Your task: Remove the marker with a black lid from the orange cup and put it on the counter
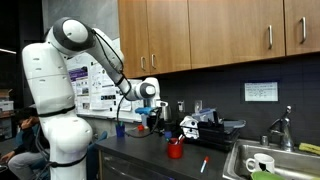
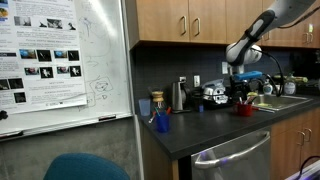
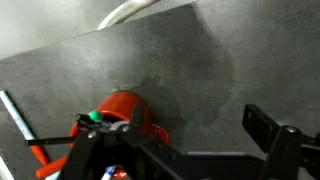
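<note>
The orange cup [image 3: 125,108] stands on the dark desk [image 3: 150,55]. The pincer [image 3: 175,128] hangs just above the cup and is spread wide apart, gripping nothing. A thin dark stick, the marker with a black lid [image 1: 176,141], seems to poke up out of the cup, but it is too small to be sure. A red and blue marker [image 1: 203,165] lies on the desk near the cup, on the side toward the sink [image 1: 270,160]. A small blue cup [image 1: 120,128] stands well apart from the orange cup, on the other side.

Lab break-room kitchenette: wooden cabinets [image 1: 220,30], dark counter [image 2: 205,128] with steel sink [image 1: 232,162], whiteboard [image 2: 98,85], research posters [image 2: 35,55].
</note>
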Tool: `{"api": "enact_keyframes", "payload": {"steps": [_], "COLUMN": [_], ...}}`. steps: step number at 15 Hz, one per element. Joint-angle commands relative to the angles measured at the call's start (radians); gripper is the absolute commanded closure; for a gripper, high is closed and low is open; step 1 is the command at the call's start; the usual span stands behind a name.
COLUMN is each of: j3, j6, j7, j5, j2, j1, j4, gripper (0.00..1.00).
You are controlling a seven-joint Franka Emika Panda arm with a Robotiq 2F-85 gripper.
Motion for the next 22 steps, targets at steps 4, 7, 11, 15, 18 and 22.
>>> {"api": "enact_keyframes", "payload": {"steps": [4,7,11,15,18,22], "j3": [-0.052,-0.063,-0.079,-0.094,-0.098,-0.098], "j6": [0.047,0.040,0.037,0.024,0.009,-0.034], "j7": [-0.001,0.006,0.023,0.038,0.053,0.086], "j5": [-0.026,-0.041,-0.058,-0.053,-0.053,-0.054], "j2": [0.062,0.075,0.096,0.102,0.099,0.096], "j1": [-0.057,-0.068,-0.083,-0.092,-0.093,-0.093], "j4": [0.058,0.086,0.108,0.110,0.110,0.117], "gripper": [0.00,0.00,0.00,0.00,0.00,0.00]}}
